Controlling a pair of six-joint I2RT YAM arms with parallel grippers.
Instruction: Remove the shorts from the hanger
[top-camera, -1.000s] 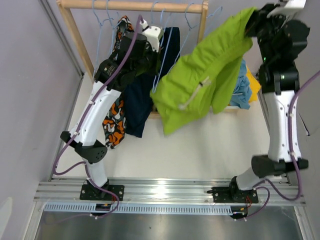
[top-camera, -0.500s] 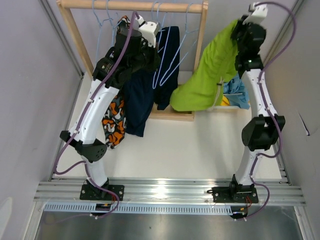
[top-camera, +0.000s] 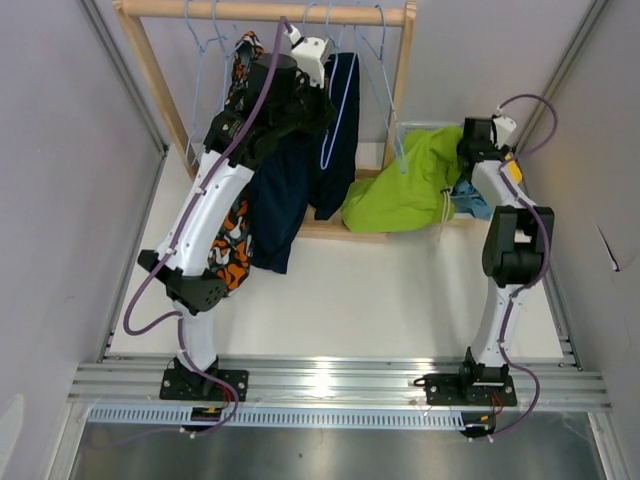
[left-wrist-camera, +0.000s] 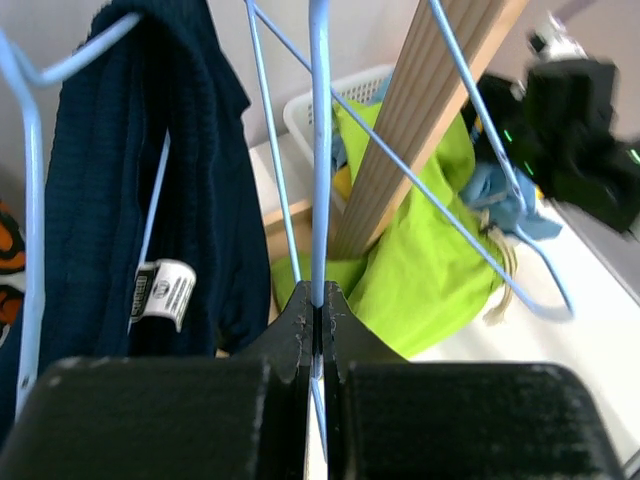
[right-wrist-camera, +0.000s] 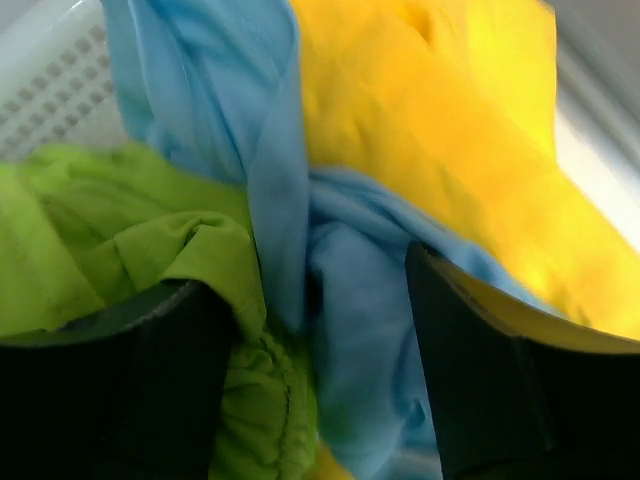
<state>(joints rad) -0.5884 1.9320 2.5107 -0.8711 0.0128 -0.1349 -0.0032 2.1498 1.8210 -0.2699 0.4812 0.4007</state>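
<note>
The shorts are lime green shorts (top-camera: 405, 190), light blue shorts (right-wrist-camera: 275, 150), bright yellow shorts (right-wrist-camera: 430, 150), dark navy shorts (top-camera: 285, 200) and orange, black and white patterned shorts (top-camera: 228, 250), beside a white mesh basket (right-wrist-camera: 50, 90), a pale blue wire hanger (left-wrist-camera: 318, 150) and a light tan wooden rack (top-camera: 160, 9).

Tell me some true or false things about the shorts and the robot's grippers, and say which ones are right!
1. The left gripper is shut on a hanger wire. True.
2. The green shorts hang on a hanger. False: they lie in the basket, beside the blue shorts and the yellow shorts.
3. The right gripper is open. True.
4. The navy shorts lie in the basket. False: they hang on the rack.
</note>
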